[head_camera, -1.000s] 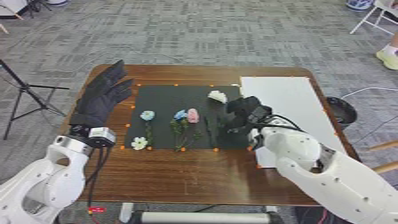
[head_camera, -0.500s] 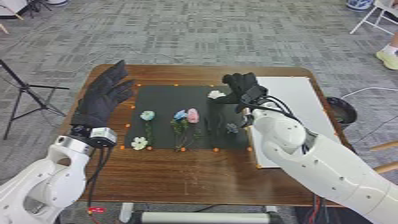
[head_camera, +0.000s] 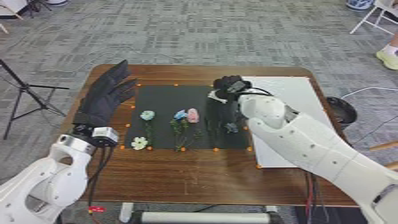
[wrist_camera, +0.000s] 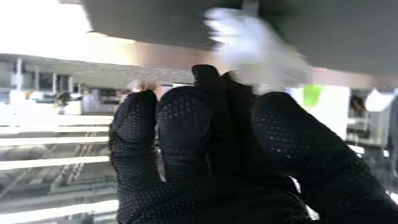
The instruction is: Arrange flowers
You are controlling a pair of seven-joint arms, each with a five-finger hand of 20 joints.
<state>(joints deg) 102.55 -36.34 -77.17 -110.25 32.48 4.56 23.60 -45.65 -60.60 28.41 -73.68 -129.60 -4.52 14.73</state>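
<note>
Flower layout looks partway done, my read. Dark rectangular mat sits mid-counter, white rectangular board by the counter's right edge. On the mat: pale blue round bloom with a green stem on the side toward the counter's left edge; small white daisy-like flower near the mat's corner toward the counter's near left corner; blue bloom and pink bloom side by side around the middle, green stems toward the near edge; dark grey-blue flower piece on the side toward the right edge. White ruffled flower is at the mat's far part, right by the right hand. Right fingers partly curled, thumb close to them, white flower at the tips in the right wrist view; no firm hold visible, can't tell if they touch it. Left hand over the counter's left side, fingers straight, nothing in them. Done, as a guess: other blooms laid out, pink and blue paired. Left: white one needs gripping or settling, then probably the grey-blue piece. Final pattern can't be told, so the count left is uncertain.
</note>
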